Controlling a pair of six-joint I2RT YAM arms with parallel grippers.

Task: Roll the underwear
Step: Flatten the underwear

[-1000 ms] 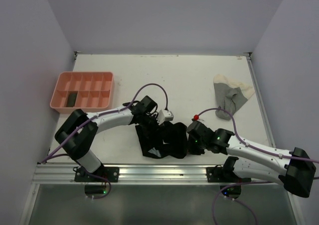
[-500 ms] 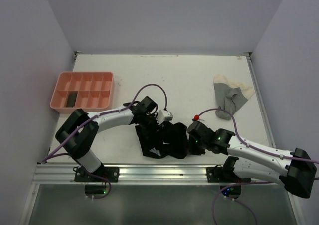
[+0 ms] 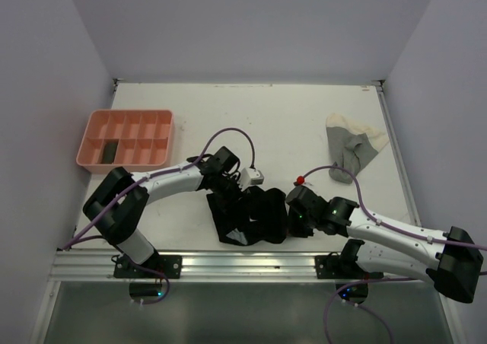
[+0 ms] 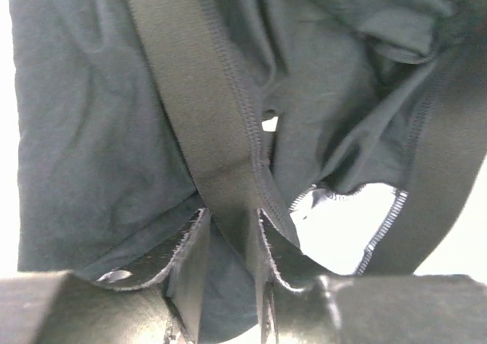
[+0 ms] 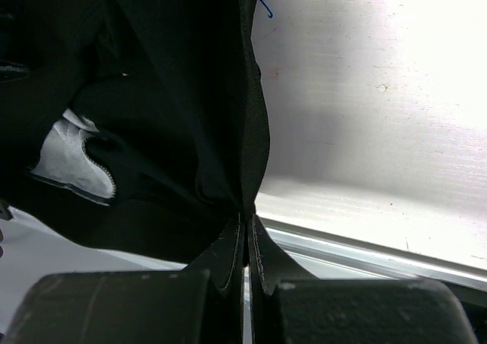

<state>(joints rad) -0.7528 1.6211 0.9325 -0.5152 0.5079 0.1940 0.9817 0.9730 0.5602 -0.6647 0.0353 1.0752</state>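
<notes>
White table (image 3: 289,116) is carrying the black underwear (image 3: 247,215) near six o'clock. My left hand (image 4: 228,234) is partly open over its waistband, which only that wrist view is showing, and my right hand (image 5: 245,226) is clamping a fold. Only the overhead view is showing the grey-cream underwear (image 3: 351,148) at two o'clock.

L gripper (image 4: 230,221) partly open, R gripper (image 5: 245,222) clamped

Soft, even light keeps the overhead view sharp, with faint shadows on the white table (image 3: 289,116), while both wrist views blow it out to glare and leave the black underwear (image 5: 167,93) murky, with the nearest edges blurred.
</notes>
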